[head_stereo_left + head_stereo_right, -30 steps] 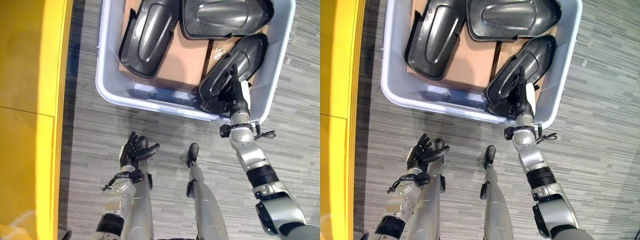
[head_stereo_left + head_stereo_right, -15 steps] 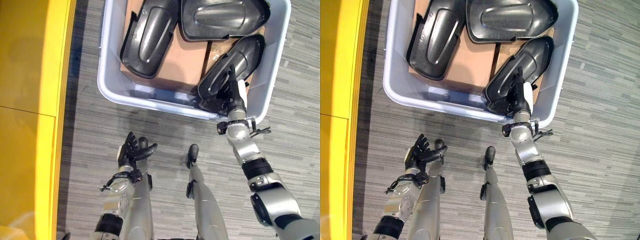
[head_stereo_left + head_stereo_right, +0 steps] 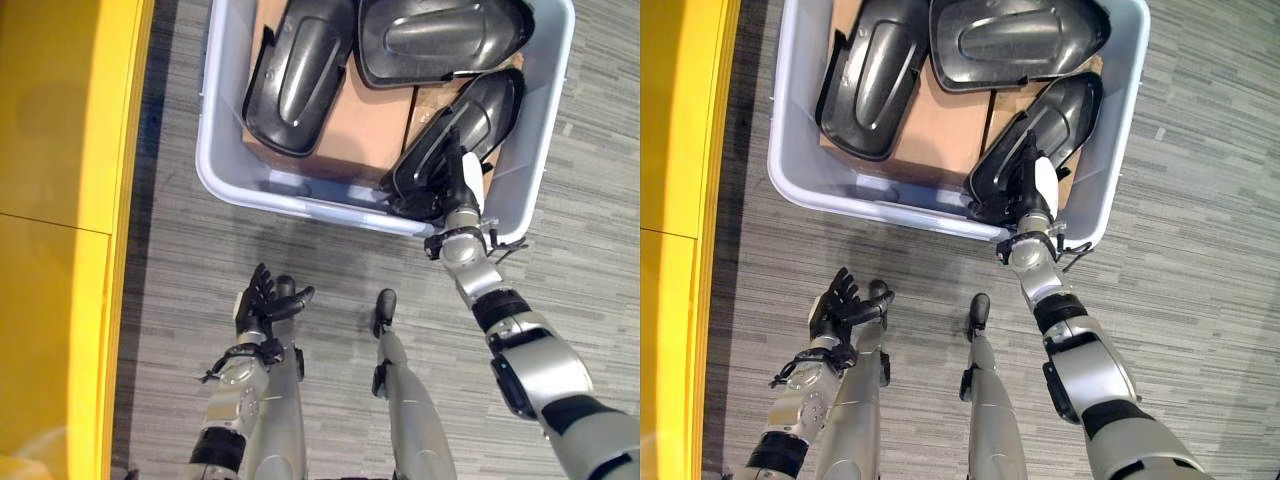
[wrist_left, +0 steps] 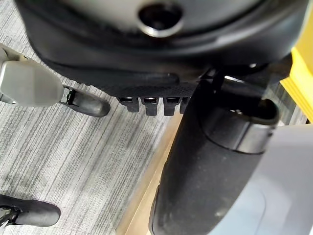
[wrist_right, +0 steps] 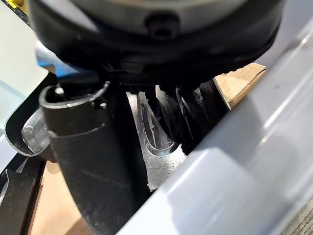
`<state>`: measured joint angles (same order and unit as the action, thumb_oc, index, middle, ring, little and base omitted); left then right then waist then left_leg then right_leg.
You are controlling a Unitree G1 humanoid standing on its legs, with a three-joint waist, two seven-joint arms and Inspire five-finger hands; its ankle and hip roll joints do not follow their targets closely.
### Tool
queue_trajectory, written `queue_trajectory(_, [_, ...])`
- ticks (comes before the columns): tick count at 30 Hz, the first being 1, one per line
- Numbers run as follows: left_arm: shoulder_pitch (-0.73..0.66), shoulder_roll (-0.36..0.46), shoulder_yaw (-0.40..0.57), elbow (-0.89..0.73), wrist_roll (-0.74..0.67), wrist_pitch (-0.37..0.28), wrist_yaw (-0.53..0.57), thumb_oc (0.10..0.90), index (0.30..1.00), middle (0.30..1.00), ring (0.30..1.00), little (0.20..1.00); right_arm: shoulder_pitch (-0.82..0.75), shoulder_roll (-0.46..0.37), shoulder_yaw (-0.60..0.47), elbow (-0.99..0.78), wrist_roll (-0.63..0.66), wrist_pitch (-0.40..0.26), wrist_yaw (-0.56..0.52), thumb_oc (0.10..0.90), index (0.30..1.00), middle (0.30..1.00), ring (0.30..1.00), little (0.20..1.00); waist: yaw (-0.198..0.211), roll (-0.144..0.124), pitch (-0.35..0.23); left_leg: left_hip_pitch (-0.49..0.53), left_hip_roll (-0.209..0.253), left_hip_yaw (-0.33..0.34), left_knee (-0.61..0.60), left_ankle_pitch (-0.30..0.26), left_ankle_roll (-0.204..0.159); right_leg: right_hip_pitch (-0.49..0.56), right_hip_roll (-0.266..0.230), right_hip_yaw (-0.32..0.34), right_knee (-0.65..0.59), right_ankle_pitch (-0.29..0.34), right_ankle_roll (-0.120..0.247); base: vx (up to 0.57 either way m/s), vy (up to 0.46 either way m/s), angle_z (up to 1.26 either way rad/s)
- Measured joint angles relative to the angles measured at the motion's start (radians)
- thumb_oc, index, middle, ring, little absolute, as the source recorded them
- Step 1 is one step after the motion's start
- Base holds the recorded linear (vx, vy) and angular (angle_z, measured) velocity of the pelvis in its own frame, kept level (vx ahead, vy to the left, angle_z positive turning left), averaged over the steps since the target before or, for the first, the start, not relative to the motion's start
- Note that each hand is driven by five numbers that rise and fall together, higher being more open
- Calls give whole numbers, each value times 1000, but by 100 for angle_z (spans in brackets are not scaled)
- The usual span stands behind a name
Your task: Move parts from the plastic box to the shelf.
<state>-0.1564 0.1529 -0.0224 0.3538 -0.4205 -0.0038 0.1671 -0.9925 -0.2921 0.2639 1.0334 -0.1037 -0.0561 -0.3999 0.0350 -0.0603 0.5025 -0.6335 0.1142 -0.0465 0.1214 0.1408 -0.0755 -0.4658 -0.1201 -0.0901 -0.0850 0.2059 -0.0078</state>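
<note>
**Desk:** What is pictured at the grey plastic box (image 3: pixel 225 130)?

**Photographer:** The right hand (image 3: pixel 459 185) is seen reached over the near wall of the box, laid against the black moulded part (image 3: pixel 458 128) that leans just ahead of its fingers. Whether that part is grasped cannot be told: in the right wrist view the dark fingers (image 5: pixel 193 115) are pushed down behind the part's glossy edge and are partly hidden there. Two more black parts (image 3: pixel 300 75) are stacked further in, beyond the hand and toward the robot's left, on brown cardboard (image 3: pixel 370 120). Nothing is yet carried toward the yellow shelf (image 3: pixel 60 200), which stands well off to the left of both hands.

**Desk:** And the other hand?

**Photographer:** The left hand (image 3: pixel 262 300) is held over the floor, well apart from the box, fingers spread and relaxed, nothing in it.

**Desk:** How should the pick be done well?

**Photographer:** By judgement, the part's near rim should be hooked firmly before any lift, and the part drawn up clear of the box wall, since it is wedged close against that wall and laid beside its neighbour.

**Desk:** What is gained from the wrist cameras?

**Photographer:** The close contact of fingers and part edge is given by the right wrist view; the layout of all three parts is given by the head views.
</note>
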Motion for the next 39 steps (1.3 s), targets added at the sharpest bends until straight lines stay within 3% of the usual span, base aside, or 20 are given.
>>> queue_trajectory(8, [24,-6,-32,3,0,0,-12,900,1000,1000,1000,1000,0,-30,28,123,66,-13,-23,400,300,300,300,300,27,39,-74,-14,-12,-4,16,0,5,-7,-12,-1,7,-7,9,-1,2,0])
queue_trajectory(25, [12,-10,-34,34,1,2,-20,900,1000,1000,1000,1000,8,-30,38,118,70,-12,-25,400,300,300,300,300,22,38,-76,1,-13,-2,14,4,10,3,-13,-1,15,0,-1,0,0,0])
queue_trajectory(39, [-12,-10,0,52,4,4,-17,900,1000,1000,1000,1000,180,-34,35,-191,64,117,55,400,300,300,300,300,16,39,-50,163,-10,18,-65,10,15,128,-13,0,0,5,6,0,2,-1])
